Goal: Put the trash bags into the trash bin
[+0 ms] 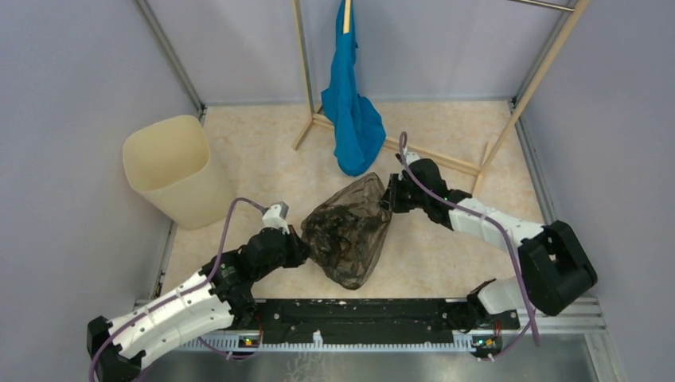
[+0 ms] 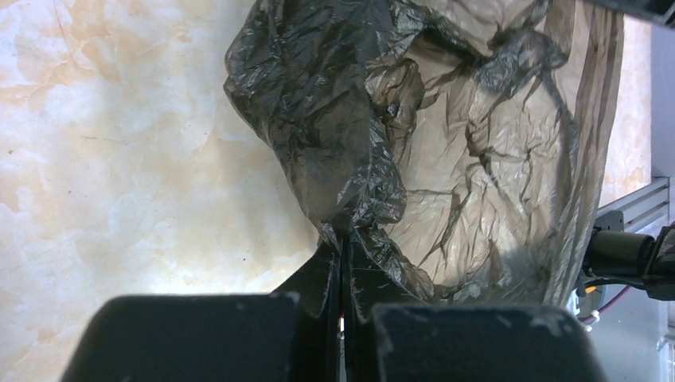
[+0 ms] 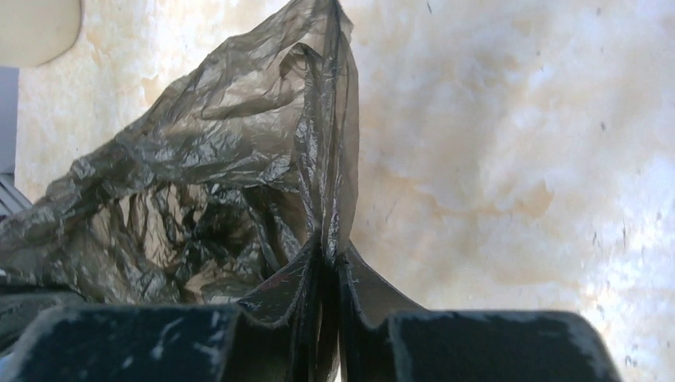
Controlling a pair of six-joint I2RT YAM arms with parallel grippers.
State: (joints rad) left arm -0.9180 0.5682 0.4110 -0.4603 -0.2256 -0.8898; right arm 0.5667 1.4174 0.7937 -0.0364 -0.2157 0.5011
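The dark grey-brown see-through trash bag (image 1: pixel 348 231) hangs stretched between my two grippers in the middle of the floor. My left gripper (image 1: pixel 302 245) is shut on its left edge; in the left wrist view the film (image 2: pixel 414 151) is pinched between the jaws of the left gripper (image 2: pixel 344 247). My right gripper (image 1: pixel 388 193) is closing on the bag's upper right edge; in the right wrist view the film (image 3: pixel 231 183) runs into the closing jaws of the right gripper (image 3: pixel 330 255). The cream-beige trash bin (image 1: pixel 177 169) stands upright and open at the left wall, apart from the bag.
A wooden rack (image 1: pixel 414 151) stands at the back with a bright blue cloth (image 1: pixel 350 111) hanging from it, just behind the bag. Grey walls enclose the marbled floor (image 1: pixel 446 255). A black rail (image 1: pixel 358 318) runs along the near edge. The bin's corner shows in the right wrist view (image 3: pixel 36 28).
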